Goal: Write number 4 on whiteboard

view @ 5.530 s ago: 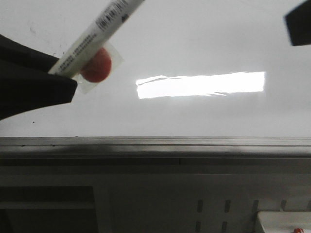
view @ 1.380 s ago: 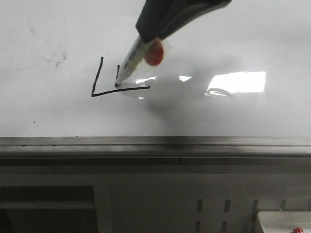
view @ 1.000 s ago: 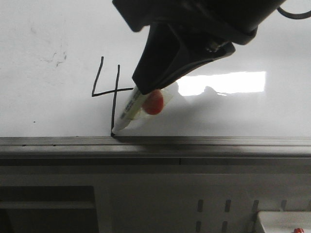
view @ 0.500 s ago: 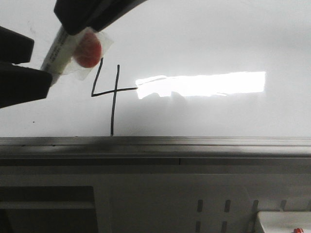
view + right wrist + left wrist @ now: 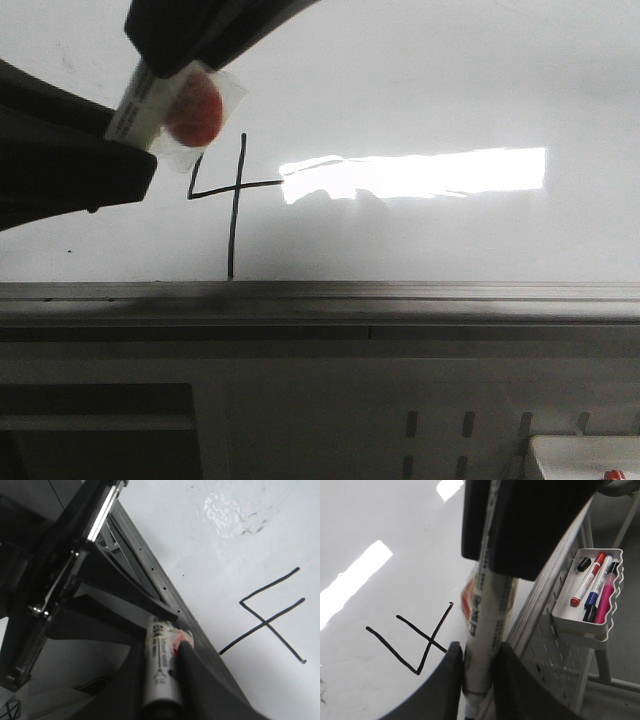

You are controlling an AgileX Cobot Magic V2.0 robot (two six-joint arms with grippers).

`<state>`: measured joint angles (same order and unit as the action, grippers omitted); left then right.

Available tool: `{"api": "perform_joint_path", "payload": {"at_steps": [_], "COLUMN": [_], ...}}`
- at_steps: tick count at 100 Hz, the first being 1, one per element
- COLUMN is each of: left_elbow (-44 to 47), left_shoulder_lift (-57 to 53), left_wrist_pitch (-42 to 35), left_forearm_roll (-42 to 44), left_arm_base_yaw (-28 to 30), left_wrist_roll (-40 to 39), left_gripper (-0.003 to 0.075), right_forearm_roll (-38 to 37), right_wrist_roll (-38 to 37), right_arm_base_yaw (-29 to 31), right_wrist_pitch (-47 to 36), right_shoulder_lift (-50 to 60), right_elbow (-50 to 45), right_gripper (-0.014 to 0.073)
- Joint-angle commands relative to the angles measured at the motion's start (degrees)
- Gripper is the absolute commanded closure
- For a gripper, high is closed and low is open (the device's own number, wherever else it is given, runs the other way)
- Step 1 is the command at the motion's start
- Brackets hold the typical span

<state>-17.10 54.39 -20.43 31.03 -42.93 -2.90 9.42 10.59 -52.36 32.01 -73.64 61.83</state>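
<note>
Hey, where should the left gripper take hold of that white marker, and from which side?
Take the free barrel end of the white marker, just past the taped red ball, closing across its width from the left side. The right gripper covers the other end.

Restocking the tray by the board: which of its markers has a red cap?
The slim white-barrelled marker lying diagonally in the tray, red at both ends. Its neighbours differ: one is blue and black, one is pink.
</note>
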Motion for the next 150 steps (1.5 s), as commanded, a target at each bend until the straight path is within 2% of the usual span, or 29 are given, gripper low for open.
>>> {"api": "perform_joint_path", "payload": {"at_steps": [1,13,18,25,30,35,40,48,56,74,101,150], "left_elbow": [-1.90,-1.90,-1.90,-1.90,-1.90,-1.90,-1.90,-2.18,-3.20,-6.33,-6.56,-6.56], "left_shoulder_lift": [-0.32,-0.32,-0.32,-0.32,-0.32,-0.32,-0.32,-0.32,-0.32,-0.32,1.41,5.22], "left_wrist_pitch": [-4.44,-4.44,-4.44,-4.44,-4.44,-4.03,-3.49,-2.35,2.81,14.19,18.42,17.07], "left_forearm_roll": [-2.50,-2.50,-2.50,-2.93,-4.27,-8.31,-14.43,-28.43,-42.25,-52.09,-55.53,-56.98], "left_arm_base_yaw": [-0.22,-0.22,-0.22,-0.22,-0.22,-0.22,-0.22,0.76,2.41,4.64,6.58,6.58], "left_wrist_roll": [-1.43,-1.43,-1.43,-1.43,-1.43,-1.43,-1.43,-1.43,-1.43,-1.43,-1.43,-1.43], "left_gripper": [0.0741,0.0741,0.0741,0.0741,0.0741,0.0741,0.0741,0.0741,0.0741,0.0741,0.0741,0.0737], "right_forearm_roll": [1.55,1.63,1.63,1.63,1.63,1.41,0.84,0.61,0.63,0.63,0.63,0.63], "right_wrist_roll": [0.67,0.67,0.67,0.67,0.67,0.67,0.67,0.67,0.67,0.67,0.67,0.67], "right_arm_base_yaw": [-0.18,-0.18,-0.18,-0.18,-0.18,-0.18,0.03,0.80,1.75,2.40,2.40,2.40], "right_wrist_pitch": [-3.06,-3.28,-3.51,-4.48,-5.90,-7.98,-10.10,-12.09,-12.49,-11.83,-11.06,-11.06], "right_shoulder_lift": [1.60,1.60,1.60,1.60,1.60,1.60,1.86,2.96,4.06,5.24,5.24,5.24], "right_elbow": [2.07,2.07,2.07,2.07,2.07,2.07,2.07,2.07,2.07,2.07,2.07,2.07], "right_gripper": [0.0658,0.0652,0.0601,0.0414,0.0195,0.0023,-0.0081,-0.0047,-0.0005,0.0054,0.0054,0.0054]}}
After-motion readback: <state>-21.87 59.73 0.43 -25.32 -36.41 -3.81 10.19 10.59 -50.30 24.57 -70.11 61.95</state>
